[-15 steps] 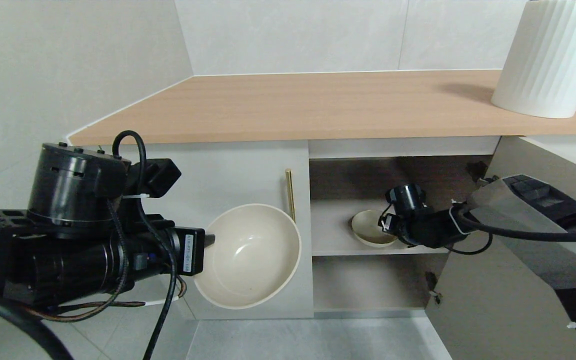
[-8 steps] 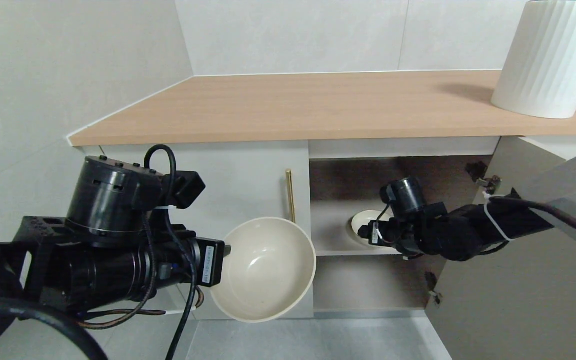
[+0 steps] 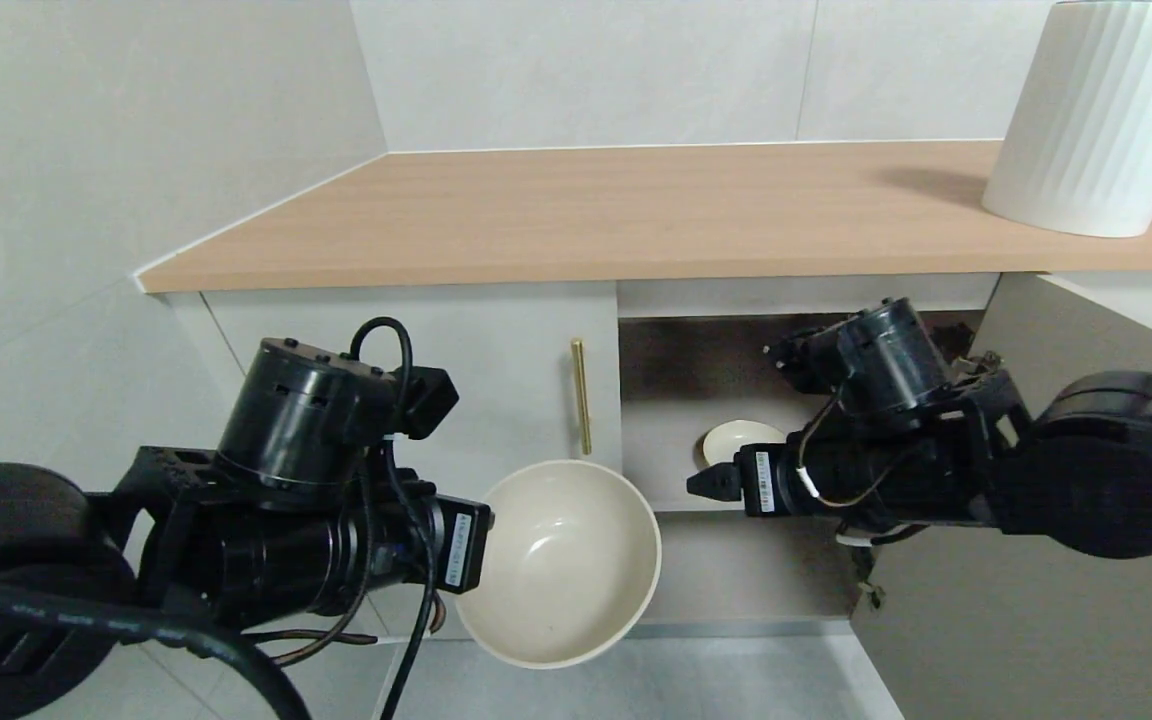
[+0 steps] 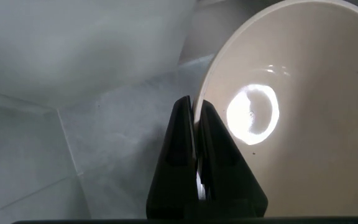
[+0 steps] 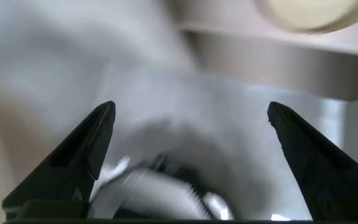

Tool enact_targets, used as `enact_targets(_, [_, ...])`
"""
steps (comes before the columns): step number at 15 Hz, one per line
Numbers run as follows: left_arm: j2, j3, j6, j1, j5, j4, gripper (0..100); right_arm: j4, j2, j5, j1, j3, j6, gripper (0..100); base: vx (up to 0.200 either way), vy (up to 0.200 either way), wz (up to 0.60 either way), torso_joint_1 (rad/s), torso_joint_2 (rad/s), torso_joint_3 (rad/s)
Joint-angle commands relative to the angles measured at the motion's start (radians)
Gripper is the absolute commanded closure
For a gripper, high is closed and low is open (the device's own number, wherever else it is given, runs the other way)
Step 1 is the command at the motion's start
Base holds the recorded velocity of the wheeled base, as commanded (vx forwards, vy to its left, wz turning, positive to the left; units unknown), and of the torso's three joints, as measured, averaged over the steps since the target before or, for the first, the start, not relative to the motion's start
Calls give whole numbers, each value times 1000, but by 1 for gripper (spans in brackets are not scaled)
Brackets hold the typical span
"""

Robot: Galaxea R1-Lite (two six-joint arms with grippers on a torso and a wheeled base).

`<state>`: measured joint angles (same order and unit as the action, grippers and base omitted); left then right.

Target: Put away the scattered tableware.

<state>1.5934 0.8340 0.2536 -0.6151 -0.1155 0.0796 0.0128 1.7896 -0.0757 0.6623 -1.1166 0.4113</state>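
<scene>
My left gripper (image 3: 481, 525) is shut on the rim of a large cream bowl (image 3: 566, 560), held tilted in front of the closed left cabinet door, just left of the open compartment. In the left wrist view its fingers (image 4: 194, 134) pinch the bowl (image 4: 303, 112) at its edge. A small cream dish (image 3: 736, 440) lies on the cabinet shelf (image 3: 666, 470). My right gripper (image 3: 701, 483) hangs in front of that shelf, drawn back out of the cabinet. Its fingers (image 5: 98, 146) stand wide apart with nothing between them, and the dish (image 5: 309, 15) lies beyond.
The right cabinet door (image 3: 1026, 560) hangs open at the right. A gold handle (image 3: 581, 395) runs down the closed left door. On the wooden countertop (image 3: 616, 215) stands a white ribbed container (image 3: 1101, 115). Below the shelf is a lower compartment (image 3: 746, 575).
My right gripper drew back out of the cabinet. My left arm carried the bowl right and downward, toward the open compartment.
</scene>
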Motion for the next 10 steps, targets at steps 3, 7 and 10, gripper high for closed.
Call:
enact_targets(3, [33,0,6,-66,-10,2,100,-89,-144,63,89,17,-3,0,0,0,0,0,0,0])
enact_targets(7, [59,0,18,-87,-23,3,100,-91,-154,60,157,43,-6,0,0,0,0,0,0,0])
enact_targets(10, [88,-1,19,-117,-27,8,100,-93,-79,37,186,41,-6,0,0,0,0,0,0,0])
